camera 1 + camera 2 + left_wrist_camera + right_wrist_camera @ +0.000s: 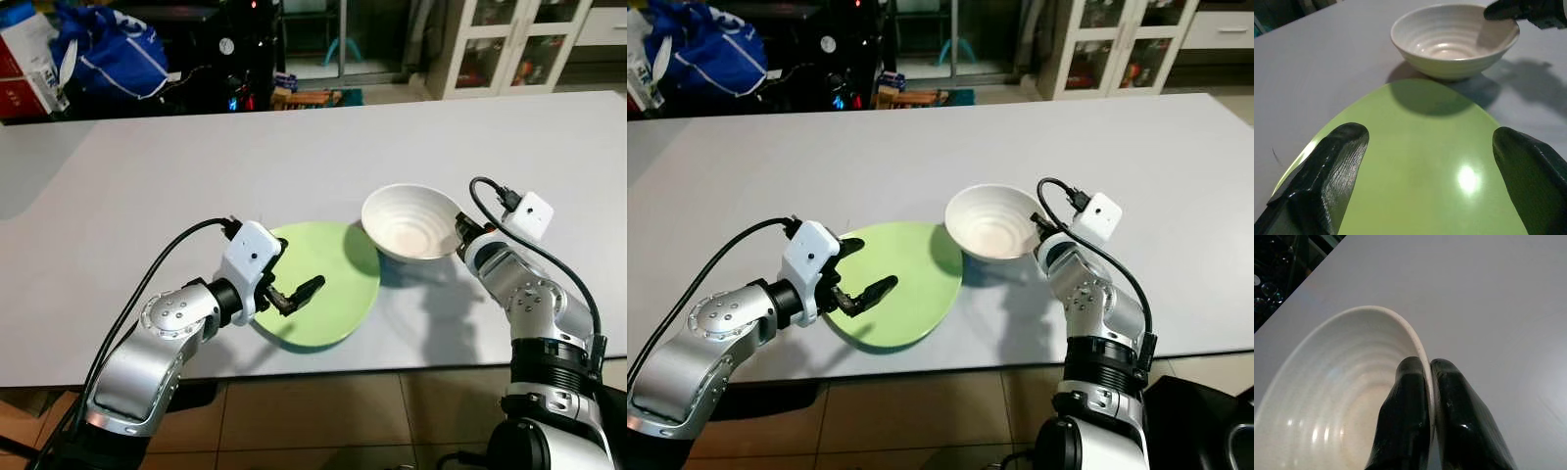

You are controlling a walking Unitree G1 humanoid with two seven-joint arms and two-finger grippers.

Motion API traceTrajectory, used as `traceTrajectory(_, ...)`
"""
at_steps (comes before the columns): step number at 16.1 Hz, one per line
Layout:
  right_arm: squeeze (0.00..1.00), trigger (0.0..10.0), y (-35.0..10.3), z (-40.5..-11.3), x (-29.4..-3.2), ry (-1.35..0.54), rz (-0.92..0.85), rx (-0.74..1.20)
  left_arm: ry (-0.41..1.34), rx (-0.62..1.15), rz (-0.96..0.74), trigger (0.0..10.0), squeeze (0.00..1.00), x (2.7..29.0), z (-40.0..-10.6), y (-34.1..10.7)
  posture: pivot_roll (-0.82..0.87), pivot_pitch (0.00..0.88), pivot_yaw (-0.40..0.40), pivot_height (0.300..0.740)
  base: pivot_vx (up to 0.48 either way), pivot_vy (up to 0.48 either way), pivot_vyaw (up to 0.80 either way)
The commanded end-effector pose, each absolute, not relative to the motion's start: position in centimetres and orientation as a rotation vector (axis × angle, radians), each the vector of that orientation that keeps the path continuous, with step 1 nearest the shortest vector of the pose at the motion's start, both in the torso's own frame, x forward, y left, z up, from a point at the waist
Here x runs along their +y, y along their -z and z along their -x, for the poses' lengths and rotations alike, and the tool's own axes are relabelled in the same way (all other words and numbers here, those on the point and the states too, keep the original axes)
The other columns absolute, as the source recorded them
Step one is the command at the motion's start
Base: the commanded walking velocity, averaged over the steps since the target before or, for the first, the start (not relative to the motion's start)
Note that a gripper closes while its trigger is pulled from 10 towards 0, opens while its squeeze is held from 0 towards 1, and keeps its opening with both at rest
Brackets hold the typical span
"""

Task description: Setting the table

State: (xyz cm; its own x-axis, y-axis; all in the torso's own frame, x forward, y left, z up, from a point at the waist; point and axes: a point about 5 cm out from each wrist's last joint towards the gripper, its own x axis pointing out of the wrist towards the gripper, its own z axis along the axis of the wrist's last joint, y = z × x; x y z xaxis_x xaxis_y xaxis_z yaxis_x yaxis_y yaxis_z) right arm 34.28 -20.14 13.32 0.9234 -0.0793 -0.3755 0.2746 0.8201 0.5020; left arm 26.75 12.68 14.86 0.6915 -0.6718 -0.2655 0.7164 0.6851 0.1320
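Right pincer (1429,396) clamps the white bowl (409,221) by its rim, apparently to position it. Left pincer (291,291) hovers wide over the green plate (323,284) beside it.

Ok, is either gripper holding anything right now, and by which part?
Right gripper pinches the white bowl by its rim. Left gripper is open over the green plate, holding nothing.

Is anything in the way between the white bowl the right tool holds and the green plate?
Nothing visible. The right tool is shut on the white bowl rim, beside the green plate. The open left tool hovers over the plate's near-left part; its centre is bare.
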Motion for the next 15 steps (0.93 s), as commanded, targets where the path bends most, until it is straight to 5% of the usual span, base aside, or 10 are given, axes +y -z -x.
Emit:
traceTrajectory(1, 0.00, 10.0, -14.21, -34.83, -19.91, 0.176, -0.570, 0.318, 0.795, 0.198, -0.255, 10.0, 0.00, 12.54, -26.60, -15.16, 0.00, 0.051, 0.056, 0.740, 0.000, 0.000, 0.00)
traceTrajectory(2, 0.00, 10.0, -14.21, -34.86, -19.94, 0.174, -0.570, 0.317, 0.796, 0.199, -0.255, 10.0, 0.00, 12.54, -26.61, -15.16, 0.00, 0.051, 0.056, 0.740, 0.000, 0.000, 0.00)
traceTrajectory(3, 0.89, 10.0, -14.18, -34.89, -20.06, 0.177, -0.559, 0.312, 0.799, 0.200, -0.257, 10.0, 0.00, 12.52, -26.61, -15.18, 0.00, 0.051, 0.057, 0.740, 0.000, 0.000, 0.00)
traceTrajectory(4, 1.00, 10.0, -14.19, -34.87, -20.13, 0.175, -0.552, 0.307, 0.800, 0.199, -0.259, 10.0, 0.00, 12.48, -26.62, -15.21, 0.00, 0.050, 0.057, 0.740, 0.000, 0.000, 0.00)
traceTrajectory(15, 1.00, 10.0, -14.98, -34.62, -20.69, 0.162, -0.477, 0.282, 0.805, 0.189, -0.255, 10.0, 0.00, 12.18, -26.77, -15.38, -0.01, 0.042, 0.052, 0.740, 0.000, 0.000, 0.00)
